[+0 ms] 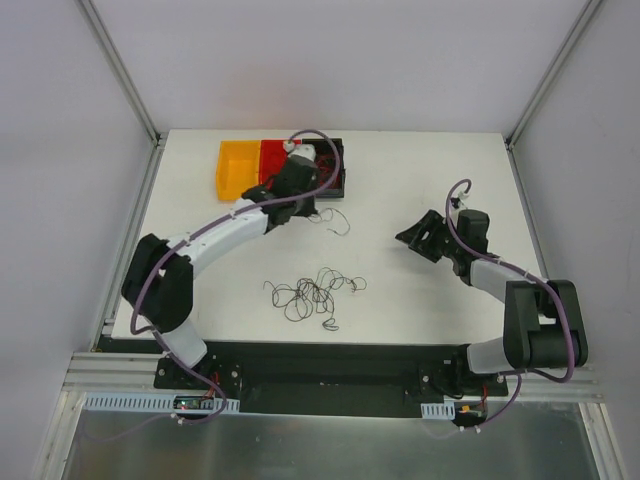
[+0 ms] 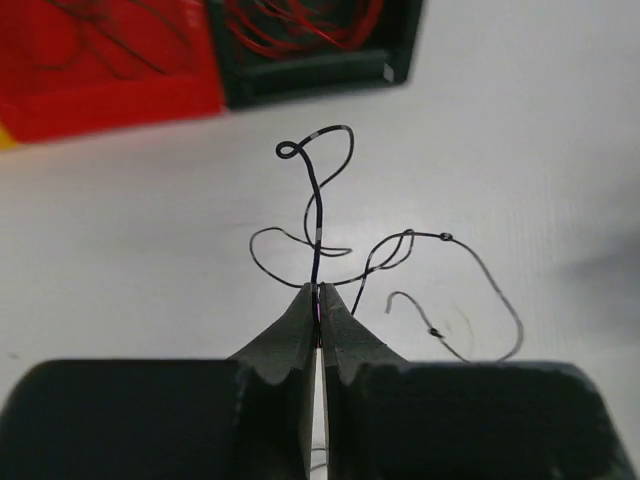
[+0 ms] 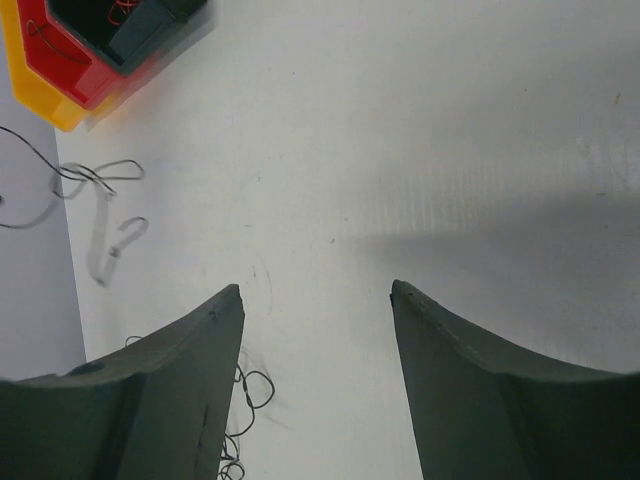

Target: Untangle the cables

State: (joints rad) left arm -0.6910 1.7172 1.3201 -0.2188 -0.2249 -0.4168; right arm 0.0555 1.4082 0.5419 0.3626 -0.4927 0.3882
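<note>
The cables are hair-thin curly wires. A dark tangle (image 1: 315, 290) of them lies mid-table, and its edge (image 3: 245, 390) shows beside my right gripper's left finger. One black cable (image 2: 316, 200) loops over the white table just in front of the bins. My left gripper (image 2: 318, 290) is shut on it, pinching the strand between its tips; in the top view this gripper (image 1: 308, 207) sits by the black bin. My right gripper (image 3: 315, 290) stands open over bare table, right of the tangle (image 1: 415, 238), holding nothing.
Yellow (image 1: 238, 170), red (image 1: 272, 158) and black (image 1: 338, 172) bins stand in a row at the back. The black bin (image 2: 320, 60) holds red wires. A short wire piece (image 1: 330, 323) lies near the front edge. Walls enclose the table.
</note>
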